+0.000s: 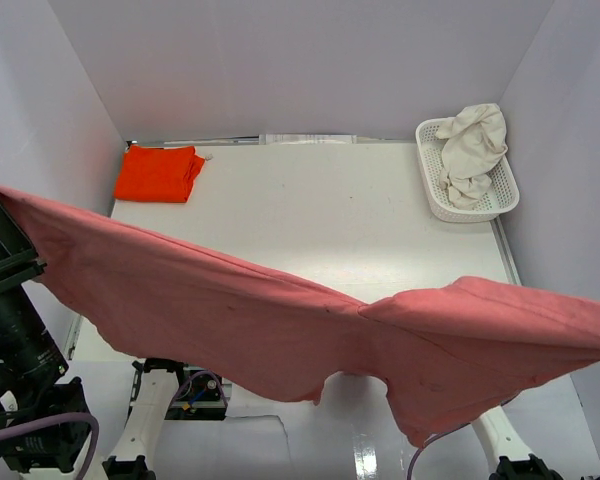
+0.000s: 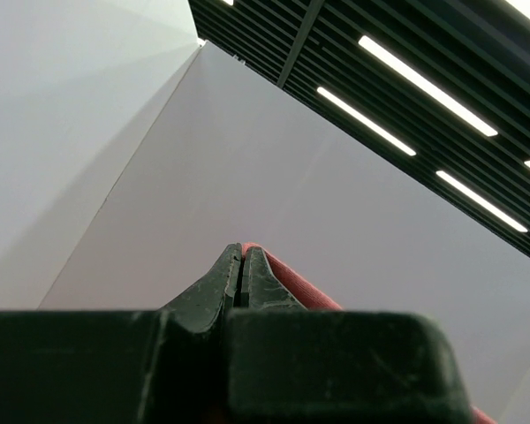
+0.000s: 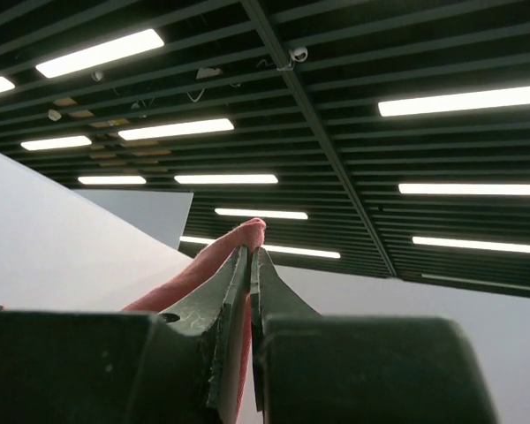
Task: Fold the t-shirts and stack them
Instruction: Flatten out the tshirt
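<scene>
The large dusty rose-red t-shirt (image 1: 280, 320) hangs stretched in the air across the front of the table, sagging in the middle. My left gripper (image 2: 241, 252) is shut on its left corner, with red cloth (image 2: 291, 283) showing beside the right finger. My right gripper (image 3: 250, 254) is shut on the other end, where the cloth (image 3: 208, 265) bunches over the fingertips. In the top view the right gripper is outside the right edge. A folded bright orange-red t-shirt (image 1: 160, 172) lies at the back left. The cream-white t-shirt (image 1: 475, 150) sits crumpled in the basket.
The white lattice basket (image 1: 435, 200) stands at the back right corner of the white table (image 1: 330, 220). White walls enclose the table on three sides. My left arm (image 1: 15, 330) rises at the near left, and both wrist cameras point up at the ceiling.
</scene>
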Controlling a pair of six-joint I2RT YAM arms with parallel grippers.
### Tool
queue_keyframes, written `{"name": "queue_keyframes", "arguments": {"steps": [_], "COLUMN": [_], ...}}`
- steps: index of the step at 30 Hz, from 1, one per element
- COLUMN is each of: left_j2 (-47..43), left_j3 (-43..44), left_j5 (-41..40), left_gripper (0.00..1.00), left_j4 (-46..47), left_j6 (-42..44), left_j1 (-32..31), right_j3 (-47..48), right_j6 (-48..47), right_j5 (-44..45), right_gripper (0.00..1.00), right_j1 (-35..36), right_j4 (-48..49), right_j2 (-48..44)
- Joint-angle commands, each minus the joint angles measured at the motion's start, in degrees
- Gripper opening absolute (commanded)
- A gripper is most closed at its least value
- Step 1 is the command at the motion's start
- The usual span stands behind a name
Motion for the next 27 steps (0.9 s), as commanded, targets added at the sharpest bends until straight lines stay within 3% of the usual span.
{"name": "queue_keyframes", "arguments": {"steps": [1, 5, 17, 22, 27], "left_j2": [2.1, 2.7, -0.7, -0.3, 5.7], "left_j3": [-4.1, -11.8, -37.3, -44.0, -48.4], "left_j5": [-0.2, 1.9, 5.5, 8.0, 12.5], "left_gripper": [0.0, 0.0, 0.0, 0.0, 0.0], "left_j4": [1.2, 4.6, 7.1, 7.2, 7.9], "left_j6": [0.9, 0.2, -3.0, -3.9, -5.7], "left_j1": [-0.2, -0.3, -0.3, -0.3, -0.3], "right_j3": [2.2, -5.8, -49.2, -58.0, -65.5], "right_j6": [0.8, 2.3, 7.4, 8.1, 7.8], "right_j5": [3.0, 2.3, 0.5, -1.6, -3.8], "right_gripper": [0.08, 0.08, 0.08, 0.08, 0.08], "right_j1": [-0.1, -0.1, -0.1, -0.1, -0.1], "right_j4": [-3.0, -5.5, -9.7, -11.5, -12.0], "right_j2": [4.9, 4.9, -7.4, -7.7, -4.9]}}
